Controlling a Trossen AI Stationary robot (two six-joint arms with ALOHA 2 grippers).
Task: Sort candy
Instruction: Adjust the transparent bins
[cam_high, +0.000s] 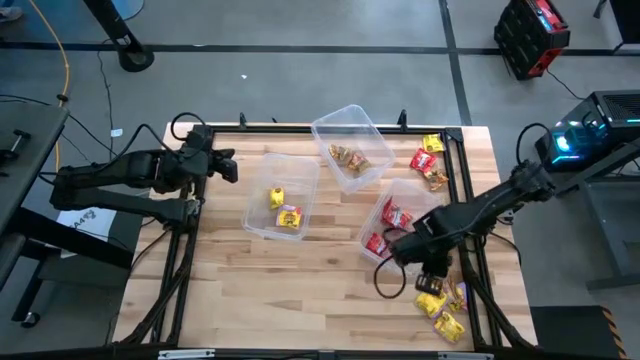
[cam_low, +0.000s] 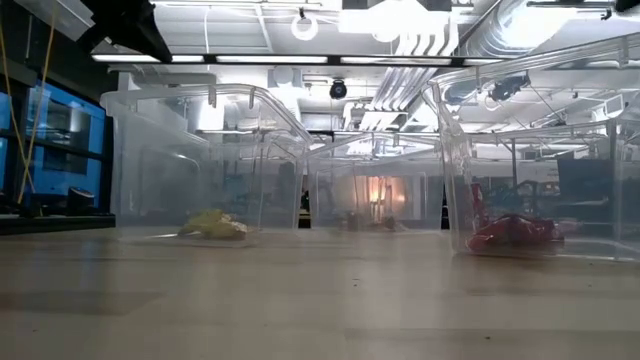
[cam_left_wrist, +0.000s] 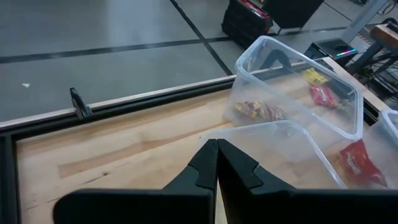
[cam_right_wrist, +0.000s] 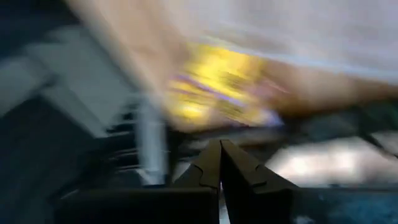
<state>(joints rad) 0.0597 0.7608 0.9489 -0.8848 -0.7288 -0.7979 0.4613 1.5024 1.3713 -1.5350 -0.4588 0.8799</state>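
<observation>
Right hand: the right hand (cam_high: 434, 272) hangs over the near right corner of the counter (cam_high: 300, 300), fingers pressed together on nothing, just above the loose yellow candy (cam_high: 440, 305).
Near pile: the yellow packets lie bunched at the counter's near right edge, beside the black frame rail (cam_high: 478, 290); the right wrist view shows one only as a blur, so I cannot tell how it lies.
Risk, near edge: coming down with closed fingers would, I judge, shove a packet rather than take it, and this close to the rim it could slip off the counter or wedge against the rail.
Risk, tubs: the arm reaches across right by the red tub (cam_high: 400, 225); a sweep could nudge this light tub and spill its red candy (cam_high: 385, 228).
Yellow tub: the left tub (cam_high: 283, 195) holds the sorted yellow candy (cam_high: 282, 208).
Left hand: the left hand (cam_high: 228, 166) waits closed and empty at the far left edge.
Far tub: the brown-gold tub (cam_high: 350, 145) holds brown-gold candy (cam_high: 350, 157).
Far right: unsorted candy (cam_high: 428, 162), red, yellow and brown-gold, lies loose by the far right rail.
Writing: nothing on any wrapper is readable from here.
</observation>
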